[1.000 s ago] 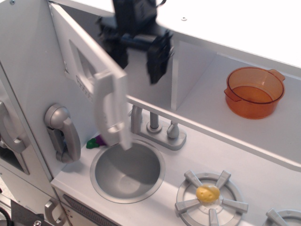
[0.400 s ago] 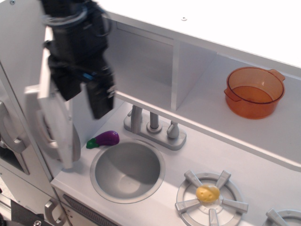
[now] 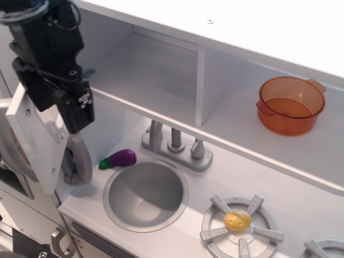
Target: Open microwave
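Microwave [image 3: 156,64] cavity fully exposed; its door [image 3: 35,142] has swung far left since a second ago. My gripper [image 3: 78,115] rests beside it, fingers' spread indiscernible. Opening essentially complete.

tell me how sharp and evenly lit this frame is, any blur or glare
observation.image: bright, even light with soft shadows inside the microwave compartment; top panel nearly washed out white; gripper and orange pot look sharp; mild glare in the sink.

Translucent glossy orange plastic pot [image 3: 291,105]
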{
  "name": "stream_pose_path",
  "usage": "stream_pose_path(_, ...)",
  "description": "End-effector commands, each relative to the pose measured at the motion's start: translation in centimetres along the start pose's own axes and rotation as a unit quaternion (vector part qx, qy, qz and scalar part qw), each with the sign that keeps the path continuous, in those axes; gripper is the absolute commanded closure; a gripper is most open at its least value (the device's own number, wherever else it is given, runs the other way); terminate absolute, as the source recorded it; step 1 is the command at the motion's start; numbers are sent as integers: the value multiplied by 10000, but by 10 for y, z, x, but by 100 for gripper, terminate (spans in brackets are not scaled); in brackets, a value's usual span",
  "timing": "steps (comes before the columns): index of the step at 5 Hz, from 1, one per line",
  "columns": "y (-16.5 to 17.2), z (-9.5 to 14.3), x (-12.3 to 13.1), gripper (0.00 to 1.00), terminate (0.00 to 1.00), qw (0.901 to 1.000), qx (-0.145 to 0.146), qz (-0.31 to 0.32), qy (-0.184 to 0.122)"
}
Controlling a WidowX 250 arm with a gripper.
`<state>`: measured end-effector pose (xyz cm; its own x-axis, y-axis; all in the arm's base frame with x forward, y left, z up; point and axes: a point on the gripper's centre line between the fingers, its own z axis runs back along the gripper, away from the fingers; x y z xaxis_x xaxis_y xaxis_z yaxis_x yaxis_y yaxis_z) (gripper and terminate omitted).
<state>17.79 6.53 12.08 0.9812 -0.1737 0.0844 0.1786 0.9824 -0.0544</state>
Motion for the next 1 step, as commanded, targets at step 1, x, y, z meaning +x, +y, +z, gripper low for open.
stream_pose_path(1, -16, 37, 12, 0, 100, 9992, -266, 63, -302)
